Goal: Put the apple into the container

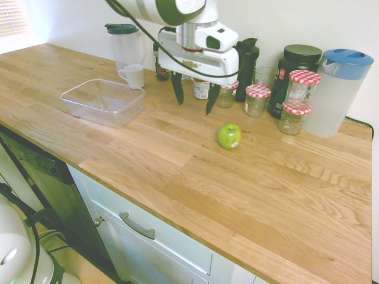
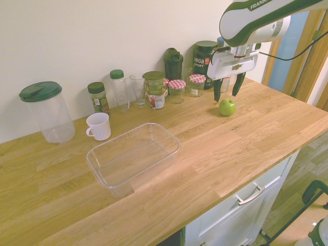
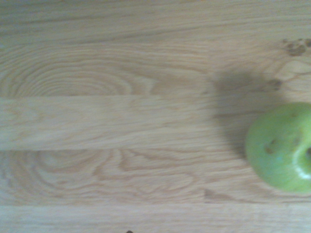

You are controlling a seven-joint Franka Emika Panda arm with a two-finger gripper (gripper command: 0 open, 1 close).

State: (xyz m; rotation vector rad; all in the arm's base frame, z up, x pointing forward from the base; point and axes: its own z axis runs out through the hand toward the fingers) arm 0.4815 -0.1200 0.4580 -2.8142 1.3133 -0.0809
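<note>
Apple [image 1: 229, 136] is the target; largest first: wooden counter [image 1: 284, 195] carries everything, container [image 1: 102, 101] empty, well apart from the fruit. Gripper [image 1: 194, 99] hangs above the counter, pointing down, jaws wide open, nothing held. Apple sits alone near the jars [image 1: 258, 98], partly cut off at the right edge of the wrist view. Judged step: approach. Next: centre over the apple, descend, close
</note>
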